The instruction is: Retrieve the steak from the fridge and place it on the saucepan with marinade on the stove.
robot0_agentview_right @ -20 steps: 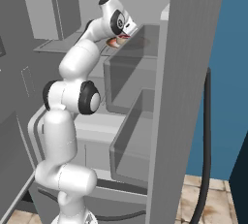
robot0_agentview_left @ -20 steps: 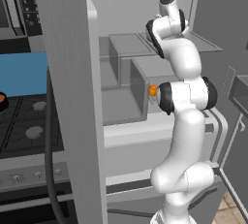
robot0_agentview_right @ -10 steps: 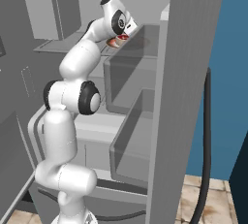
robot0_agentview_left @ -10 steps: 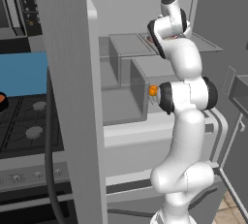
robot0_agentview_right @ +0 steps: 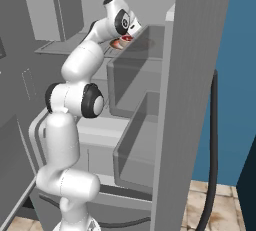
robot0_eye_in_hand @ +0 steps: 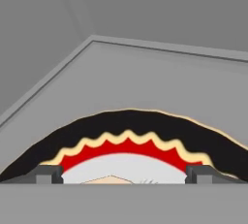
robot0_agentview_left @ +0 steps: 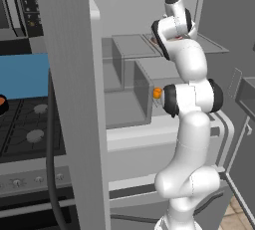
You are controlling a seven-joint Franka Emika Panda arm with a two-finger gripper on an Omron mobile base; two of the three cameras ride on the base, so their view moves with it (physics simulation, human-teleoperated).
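Hand (robot0_eye_in_hand: 124, 174) with fingers spread apart, nothing held, sits by the steak, which rests on a patterned plate on the grey fridge shelf (robot0_agentview_right: 150, 45). The patterned plate, not the steak, shows between the fingers.

We see our white arm rising from the base in both base views, its lower link upright, bending at a dark elbow joint partway up. From there the upper link leans forward and upward, ending in a wrist that folds over at the top with the hand tipped down and away from the cameras. In the hand view our tool (robot0_eye_in_hand: 124, 174) shows two small dark fingertips (robot0_eye_in_hand: 47, 173) at the bottom, set far apart near the left and right sides, so the jaws stand wide. The base views seem to hide the fingers behind the wrist.
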